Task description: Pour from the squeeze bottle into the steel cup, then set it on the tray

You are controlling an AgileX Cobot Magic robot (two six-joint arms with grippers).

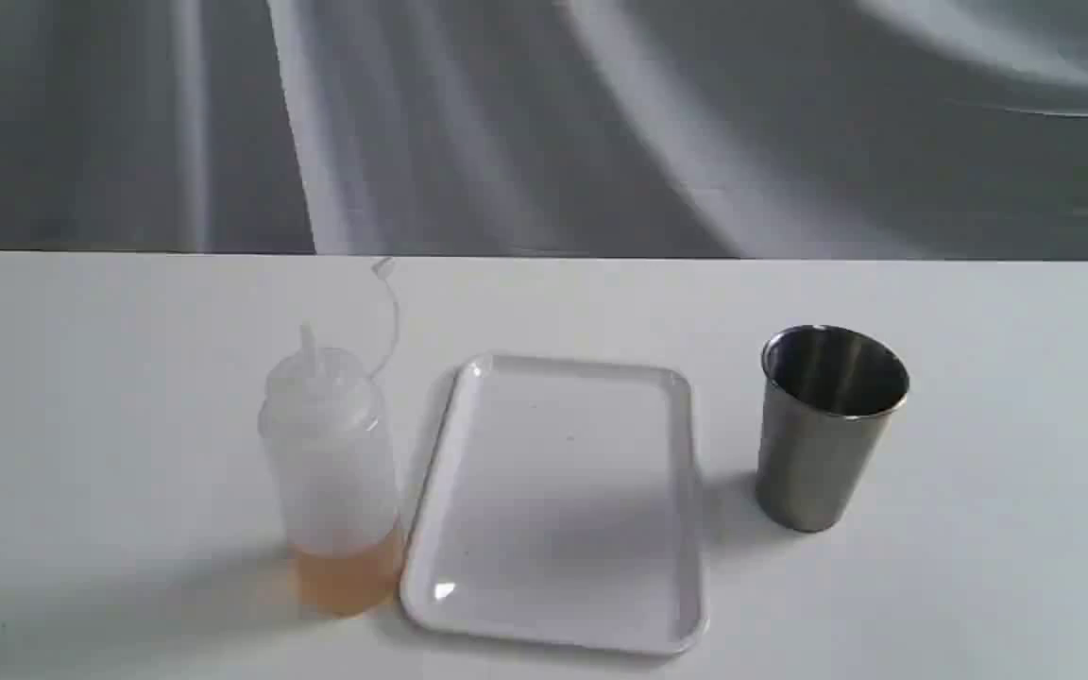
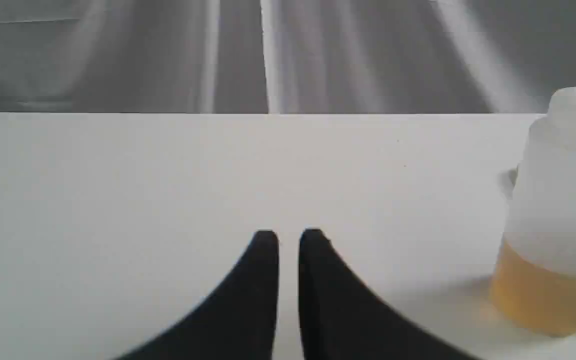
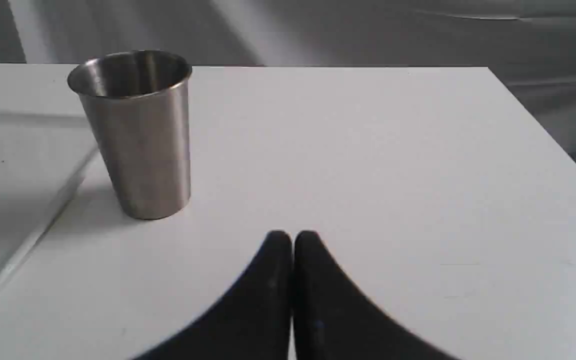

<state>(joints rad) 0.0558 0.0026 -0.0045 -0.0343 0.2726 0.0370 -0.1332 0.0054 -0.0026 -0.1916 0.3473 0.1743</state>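
The squeeze bottle stands upright on the white table, left of the tray, with amber liquid in its base and its cap strap curling up. The steel cup stands upright to the right of the tray and looks empty. Neither arm shows in the exterior view. In the left wrist view my left gripper hovers well above bare table, its black fingers nearly together with only a thin slit and nothing between; the bottle stands off to one side. My right gripper is shut and empty, short of the cup and the tray.
The table's far edge meets a grey draped backdrop. In the right wrist view the table's side edge falls away beyond the gripper.
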